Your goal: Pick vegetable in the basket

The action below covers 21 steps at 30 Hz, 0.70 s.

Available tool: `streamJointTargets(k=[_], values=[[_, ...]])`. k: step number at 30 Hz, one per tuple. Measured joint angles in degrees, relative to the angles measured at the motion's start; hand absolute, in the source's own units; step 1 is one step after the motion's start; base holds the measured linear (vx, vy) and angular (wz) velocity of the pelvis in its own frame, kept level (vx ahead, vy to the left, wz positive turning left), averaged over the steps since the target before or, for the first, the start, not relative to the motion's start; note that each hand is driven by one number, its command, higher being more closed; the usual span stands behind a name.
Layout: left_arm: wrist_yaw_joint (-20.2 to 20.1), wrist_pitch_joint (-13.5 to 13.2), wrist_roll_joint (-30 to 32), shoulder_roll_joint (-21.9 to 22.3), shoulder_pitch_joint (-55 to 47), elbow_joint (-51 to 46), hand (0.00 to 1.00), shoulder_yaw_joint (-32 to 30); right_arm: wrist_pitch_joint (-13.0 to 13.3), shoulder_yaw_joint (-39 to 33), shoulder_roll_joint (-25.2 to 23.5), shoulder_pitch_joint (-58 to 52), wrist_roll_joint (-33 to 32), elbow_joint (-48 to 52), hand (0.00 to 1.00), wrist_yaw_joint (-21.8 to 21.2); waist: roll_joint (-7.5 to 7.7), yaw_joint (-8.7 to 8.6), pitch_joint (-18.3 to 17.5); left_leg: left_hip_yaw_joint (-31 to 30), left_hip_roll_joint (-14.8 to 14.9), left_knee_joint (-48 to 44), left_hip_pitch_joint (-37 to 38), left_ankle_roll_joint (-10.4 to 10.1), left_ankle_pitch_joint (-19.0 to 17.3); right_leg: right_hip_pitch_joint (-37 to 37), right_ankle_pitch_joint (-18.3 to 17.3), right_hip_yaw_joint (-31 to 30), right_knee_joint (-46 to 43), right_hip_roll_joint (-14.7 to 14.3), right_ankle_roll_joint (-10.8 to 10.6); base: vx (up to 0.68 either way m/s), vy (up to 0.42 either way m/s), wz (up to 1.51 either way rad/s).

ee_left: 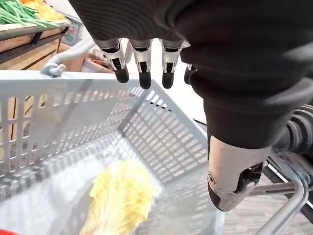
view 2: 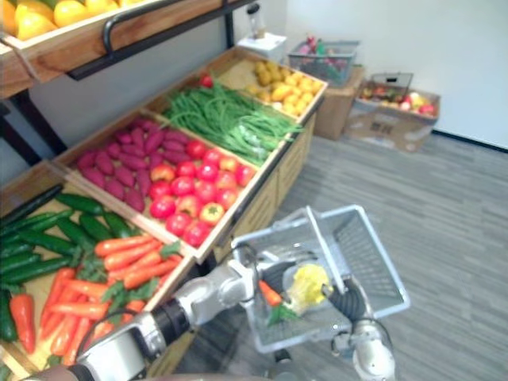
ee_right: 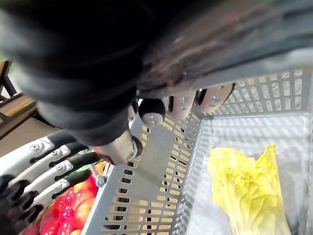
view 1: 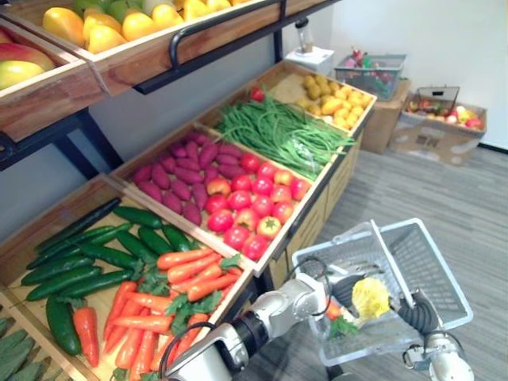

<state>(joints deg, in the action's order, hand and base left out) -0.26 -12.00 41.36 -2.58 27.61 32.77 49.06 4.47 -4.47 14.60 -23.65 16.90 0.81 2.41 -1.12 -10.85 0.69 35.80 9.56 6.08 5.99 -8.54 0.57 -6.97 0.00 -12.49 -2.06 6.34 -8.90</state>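
Hovering above the basket (view 1: 432, 270), left hand (ee_left: 141, 68) slack-fingered, empty; carrot (view 2: 270, 294), cabbage (view 1: 370, 298) inside beneath it. Crate carrots (view 1: 190, 274) lie left of basket, nearer this hand. Right hand (ee_right: 54, 169) by basket: hold can't be told.

A long wooden stand (view 1: 316, 213) runs along a grey wall (view 1: 159, 107). It is split into open boxes with low wooden sides. Higher up there is a second wooden shelf (view 1: 139, 59), with a black metal bar (view 1: 208, 57) under it. The floor (view 1: 444, 190) is grey with thin stripes. At the far end stands a white wall (view 1: 444, 40). Brown cardboard boxes (view 1: 432, 141) sit on the floor close to it. The room is bright, with soft light all over.
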Motion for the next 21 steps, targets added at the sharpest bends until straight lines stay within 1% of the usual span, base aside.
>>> streamJointTargets(k=[3,6,7,8,9,10,11,12,13,14,15,16,17,18,19,20,21], values=[[0.0,0.1,0.0,-0.5,0.1,-0.2,0.0,-0.3,0.0,0.0,0.0,0.3,0.0,-1.6,1.0,0.0,0.05,0.06,0.0,-1.1,0.1,0.0,-0.5,0.2,0.2,0.1,0.0,1.0,0.0,0.2,0.0,0.0,-0.046,0.21],[0.0,0.2,-0.1,-3.9,-0.4,-6.7,0.0,-1.1,0.0,-1.1,-0.4,1.0,0.1,-3.9,1.0,0.1,0.17,0.05,0.0,-3.6,0.0,0.0,-1.8,0.5,0.9,0.1,0.0,3.0,0.0,0.6,0.0,-0.02,-0.043,0.31],[0.1,0.0,-0.7,-5.9,-2.0,-12.4,0.0,-3.3,0.0,-2.4,-0.9,1.1,0.2,-4.9,1.0,0.2,0.19,0.3,0.0,-3.9,0.0,0.0,-2.0,0.6,1.1,0.2,0.0,3.3,0.0,0.6,0.0,-0.02,-0.039,0.23],[0.3,-0.4,-2.7,-7.8,-4.8,-18.8,0.0,-6.5,0.0,-3.6,-1.3,1.3,0.5,-6.3,1.0,0.5,0.34,0.65,0.0,-4.6,0.1,0.0,-2.3,0.6,1.2,0.3,0.0,3.8,0.0,0.6,0.0,-0.02,-0.038,0.23],[0.6,-0.7,-3.1,-8.6,-6.5,-22.1,0.0,-8.3,0.1,-4.4,-1.7,1.3,0.5,-7.0,1.0,0.8,0.31,0.62,-0.1,-5.2,0.1,0.0,-2.6,0.7,1.3,0.3,0.0,4.3,0.0,0.7,0.0,-0.02,-0.041,0.32],[2.1,-2.0,-6.3,-9.9,-11.7,-29.5,0.0,-13.3,0.4,-6.1,-2.4,1.6,0.5,-9.2,1.0,1.8,0.37,0.8,-0.1,-6.1,0.1,0.0,-3.1,0.8,1.6,0.3,0.0,5.0,0.1,0.8,0.0,-0.02,-0.04,0.32],[3.1,-2.6,-8.2,-10.6,-15.2,-33.4,0.0,-16.2,0.5,-6.9,-2.6,1.6,0.6,-10.7,1.0,2.4,0.3,1.06,-0.2,-6.6,0.1,0.0,-3.3,0.8,1.8,0.4,0.0,5.6,0.1,0.7,0.0,-0.02,-0.045,0.29],[3.8,-3.2,-9.6,-10.7,-17.8,-35.6,0.0,-18.1,0.5,-7.5,-2.8,1.4,0.6,-11.3,1.0,2.5,0.14,1.38,-0.4,-6.9,0.1,0.0,-3.5,0.8,1.8,0.5,0.0,5.9,0.1,0.5,0.0,-0.01,-0.038,0.2],[5.0,-4.2,-12.6,-10.8,-22.7,-39.1,0.0,-22.1,0.8,-8.5,-3.0,1.0,0.6,-12.7,1.0,2.7,0.46,1.98,-0.3,-7.2,0.1,0.0,-3.7,0.8,1.9,0.5,0.0,6.2,0.1,0.5,0.0,-0.01,-0.029,0.2],[5.9,-4.5,-14.6,-10.6,-26.2,-41.0,0.0,-25.0,0.9,-9.2,-3.3,0.9,0.7,-13.8,1.0,2.9,0.2,2.45,-0.5,-7.9,0.2,0.0,-3.8,0.8,2.0,0.8,0.0,6.7,0.1,0.6,0.0,-0.02,-0.028,0.31],[7.2,-4.6,-17.0,-10.0,-30.7,-42.3,0.0,-28.6,1.0,-9.7,-3.6,0.8,0.7,-15.8,1.0,3.6,0.59,2.95,-0.4,-8.7,0.2,0.0,-3.9,0.9,2.1,1.4,0.0,7.6,0.3,0.7,0.1,-0.01,-0.018,0.29],[8.0,-4.6,-18.7,-9.5,-32.5,-42.6,0.0,-30.1,1.0,-10.2,-4.0,0.8,0.7,-16.8,1.0,4.0,0.85,3.34,-0.5,-9.0,0.2,0.0,-3.9,0.9,2.2,1.5,-0.1,7.9,0.4,0.7,0.1,-0.02,-0.021,0.42],[10.1,-4.6,-21.4,-7.9,-37.2,-42.9,0.0,-34.1,1.1,-11.4,-5.1,1.0,0.6,-19.4,1.0,5.2,1.08,3.81,-0.7,-10.3,0.2,0.0,-4.1,0.8,2.3,2.4,-0.1,9.1,0.9,1.0,0.2,-0.02,-0.012,0.39],[11.3,-4.9,-22.9,-6.6,-39.9,-42.7,0.0,-36.6,1.3,-11.6,-5.4,1.0,0.6,-21.3,1.0,6.0,1.64,4.09,-1.0,-11.1,0.2,0.0,-4.6,0.8,2.4,2.5,-0.1,9.7,1.0,1.0,0.3,-0.02,-0.011,0.41],[12.7,-5.2,-23.6,-6.2,-41.3,-42.3,0.0,-38.1,1.3,-11.7,-5.8,1.0,0.6,-22.4,1.0,6.4,1.32,4.38,-1.5,-11.4,0.2,0.0,-4.8,0.9,2.5,2.5,-0.1,10.0,1.0,1.1,0.3,-0.02,-0.01,0.28],[15.4,-5.6,-25.1,-4.6,-43.4,-40.2,0.0,-40.7,1.6,-12.1,-6.4,1.0,0.6,-24.4,1.0,7.3,1.91,5.28,-1.3,-11.8,0.2,0.0,-4.9,1.0,2.8,2.7,-0.2,10.6,1.0,1.1,0.3,0.0,-0.013,0.29],[17.9,-6.3,-25.4,-3.8,-44.5,-35.5,0.0,-43.4,2.0,-12.1,-6.8,1.2,0.5,-26.2,1.0,7.6,1.74,5.77,-1.5,-12.8,0.1,0.0,-4.8,1.3,3.1,3.5,-0.3,11.5,1.0,1.2,0.6,-0.01,-0.013,0.31]])
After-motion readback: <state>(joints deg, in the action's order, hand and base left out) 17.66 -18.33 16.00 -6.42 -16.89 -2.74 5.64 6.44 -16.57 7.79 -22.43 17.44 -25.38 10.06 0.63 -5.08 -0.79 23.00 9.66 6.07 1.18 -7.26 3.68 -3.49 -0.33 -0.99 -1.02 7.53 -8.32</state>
